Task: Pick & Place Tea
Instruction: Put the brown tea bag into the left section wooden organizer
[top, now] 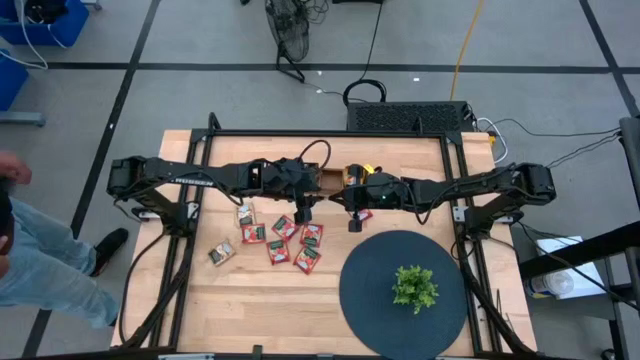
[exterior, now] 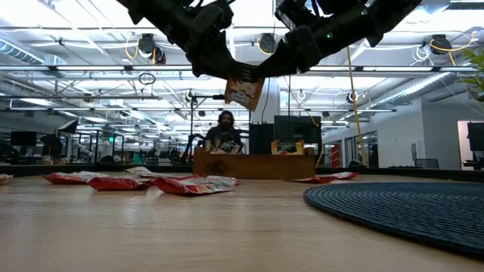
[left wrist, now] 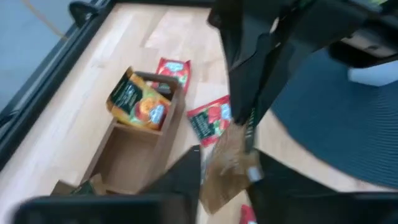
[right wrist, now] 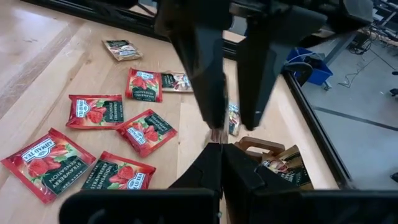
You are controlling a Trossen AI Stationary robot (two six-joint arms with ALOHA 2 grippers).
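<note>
**A:** Where is the tea now?

**B:** Most of it lies flat on the wooden table [top: 260,310]. The loose red tea sachets [right wrist: 93,112] are spread on the left half, under the left arm. Two more red sachets lie near the right gripper [top: 352,218]. One brownish tea sachet [exterior: 244,92] is up in the air above the table, between the two grippers.

**A:** Which one holds it?

**B:** The right gripper. Its two fingers are pressed together on the sachet's edge, as its own wrist view shows. The left gripper [top: 305,212] meets it from the other side. The left fingers [right wrist: 205,68] stand apart, one on each side of the sachet, and a gap shows between them. I cannot tell if they touch it.

**A:** And the tray?

**B:** The brown wooden tray [left wrist: 134,155] stands near the far edge of the table, in the middle, below the two wrists. An orange sachet [left wrist: 140,106] leans tilted on the wall of one end compartment. The compartment next to it looks bare. The third one I cannot see well.

**A:** Anything else on the table?

**B:** A dark round mat [top: 370,300] on the right near side, with a small green plant [top: 415,287] on it. A person [top: 30,260] stands at the left of the table, and another person [exterior: 224,132] sits far behind it.
</note>
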